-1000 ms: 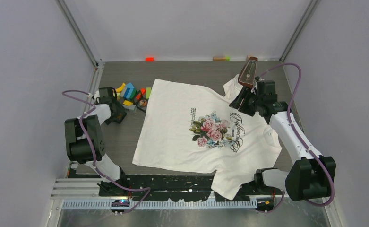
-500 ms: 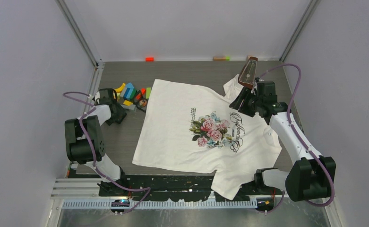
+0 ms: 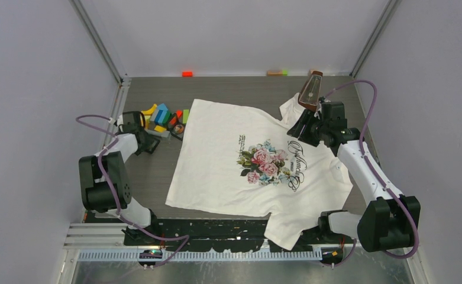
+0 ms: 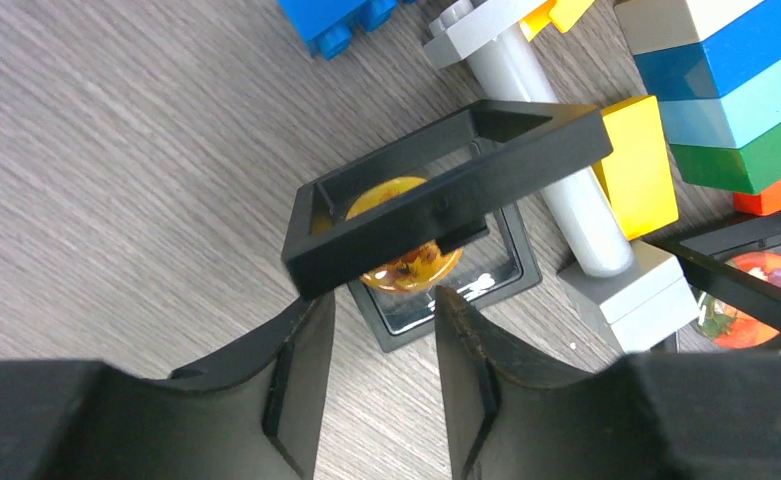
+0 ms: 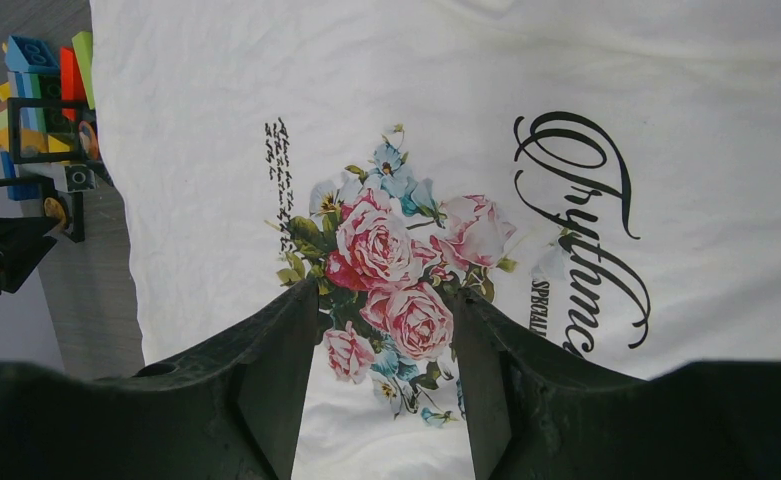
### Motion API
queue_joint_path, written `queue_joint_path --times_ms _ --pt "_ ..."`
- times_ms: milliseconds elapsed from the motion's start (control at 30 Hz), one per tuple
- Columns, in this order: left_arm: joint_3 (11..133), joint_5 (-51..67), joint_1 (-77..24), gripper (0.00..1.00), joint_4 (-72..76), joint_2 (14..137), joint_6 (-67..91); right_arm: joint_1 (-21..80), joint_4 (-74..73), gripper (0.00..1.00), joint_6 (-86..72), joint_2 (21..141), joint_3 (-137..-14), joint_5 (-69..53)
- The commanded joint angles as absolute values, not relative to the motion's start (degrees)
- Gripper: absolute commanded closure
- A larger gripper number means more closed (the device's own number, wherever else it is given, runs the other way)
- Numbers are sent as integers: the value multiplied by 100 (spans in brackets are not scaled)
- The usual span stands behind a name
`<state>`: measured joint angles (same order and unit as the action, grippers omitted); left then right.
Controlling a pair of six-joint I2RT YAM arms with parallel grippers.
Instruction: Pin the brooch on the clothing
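The white T-shirt (image 3: pixel 216 171) with a pink-rose print and dark cursive lettering lies flat mid-table; it also fills the right wrist view (image 5: pixel 216 120). An amber round brooch (image 4: pixel 413 268) sits in a small black display box (image 4: pixel 491 280) whose frame lid (image 4: pixel 446 190) is tilted up over it, left of the shirt. My left gripper (image 4: pixel 381 300) is open, low over the table, its tips just short of the box; it also shows in the top view (image 3: pixel 148 144). My right gripper (image 5: pixel 381 292) is open and empty above the shirt's rose print, and shows in the top view (image 3: pixel 299 127).
Coloured toy blocks (image 3: pixel 160 115) lie beside the box; a grey-white block piece (image 4: pixel 566 170) touches it. A second black box with a red brooch (image 4: pixel 756 290) lies to the right. A brown metronome-like object (image 3: pixel 311 89) stands at the back right. Small blocks (image 3: pixel 187 74) lie by the back wall.
The left arm's elbow has swung a little to the left, with its gripper staying by the blocks. The right arm and the shirt have not moved.
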<state>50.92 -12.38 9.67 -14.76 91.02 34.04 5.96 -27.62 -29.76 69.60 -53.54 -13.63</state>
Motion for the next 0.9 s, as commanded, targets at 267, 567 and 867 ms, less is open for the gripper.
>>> queue_joint_path --times_ms 267,567,867 --pt "5165 -1107 1169 38 -1331 8824 3271 631 -2593 43 -2979 6895 -5405 -1353" --pt "5441 -977 1203 37 -1337 9269 3119 633 -2588 43 -2954 6915 -5410 -1323" --pt "5627 -796 1239 38 -1406 9621 3071 633 -2572 43 -2953 7002 -5461 -1394"
